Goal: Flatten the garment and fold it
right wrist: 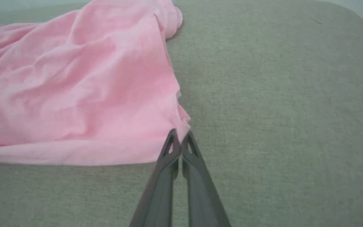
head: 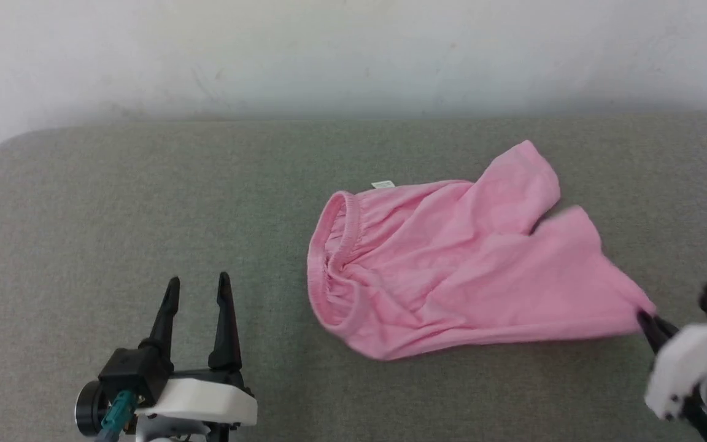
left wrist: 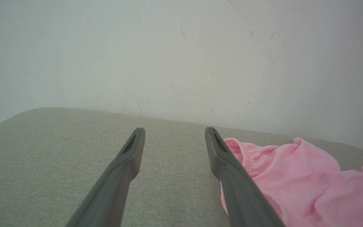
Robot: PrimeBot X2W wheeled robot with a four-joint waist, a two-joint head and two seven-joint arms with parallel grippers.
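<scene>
The garment (head: 464, 258) lay crumpled on the right half of the desk (head: 114, 202), waistband toward the desk's middle. I had the right gripper (right wrist: 179, 138) clamped on a leg-hem corner near the desk's right edge. The left gripper (head: 199, 285) sat over the desk's front left, fingers apart. With so thin a pinch, I judged a pull could slip the fabric free or drag the whole garment unflattened. I saw no container.

Head camera looks down from above and behind the left gripper (head: 197, 282) and right gripper (head: 643, 317); each wrist camera sits low behind its own fingers, facing past their tips; all share the garment (head: 452, 264)
</scene>
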